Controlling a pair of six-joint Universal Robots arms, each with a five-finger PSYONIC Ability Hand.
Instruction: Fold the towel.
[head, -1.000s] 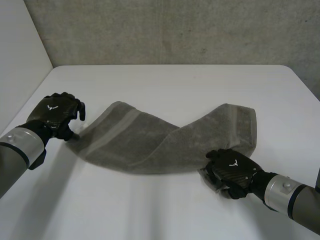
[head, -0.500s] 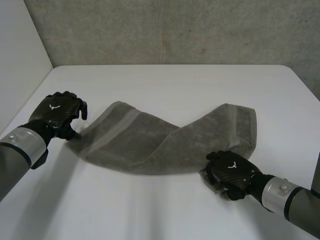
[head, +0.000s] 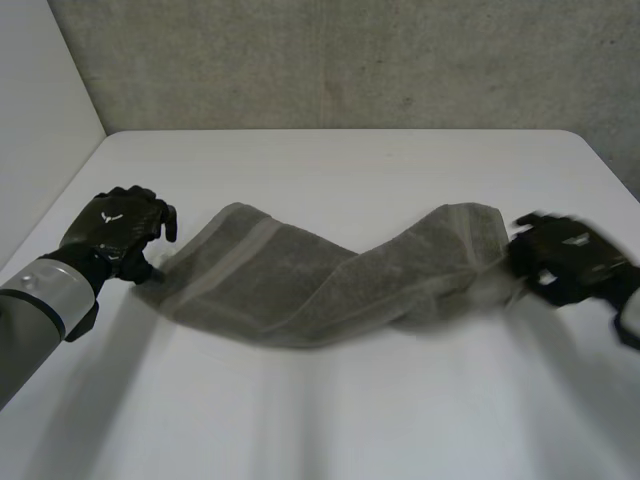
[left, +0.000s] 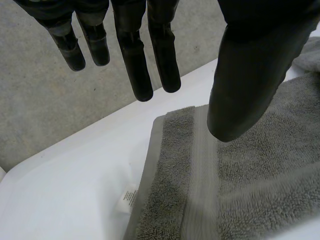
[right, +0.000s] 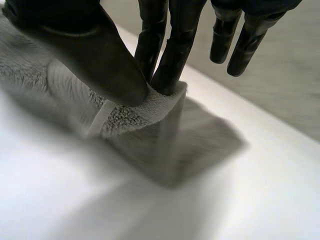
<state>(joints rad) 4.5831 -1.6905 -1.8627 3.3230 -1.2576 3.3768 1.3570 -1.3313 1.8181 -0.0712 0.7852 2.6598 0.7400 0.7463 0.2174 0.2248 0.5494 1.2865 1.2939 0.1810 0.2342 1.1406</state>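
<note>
Head view: the left hand (head: 115, 232) sits at the left end of the single towel (head: 320, 285), knuckles up and fingers bent downward over the near left corner. Its grey arm reaches in from the near left. The right hand (head: 565, 258) is at the towel's right end, raised off the white table (head: 330, 165) and blurred, so this view does not show its fingers. The towel is grey-brown terry, lying across the middle of the table as a long, twisted strip; the right part sags up toward the right hand. A smoother woven band (head: 232, 258) crosses its left end. A rough grey wall (head: 330, 60) stands behind the table.

Left wrist view: the left hand (left: 250, 75) hovers over the towel (left: 240, 190) corner, its fingers straight and spread apart and its thumb hanging just above the pile, with nothing held between them. The corner lies flat on the table (left: 65, 195), and one small white label (left: 130, 196) pokes out from its edge.

Right wrist view: the right hand (right: 90, 55) pinches a towel (right: 135, 112) corner between the thumb and two straight fingers pressed together; its other fingers stand free. The looped terry hangs from the pinch above the table (right: 250, 200)
</note>
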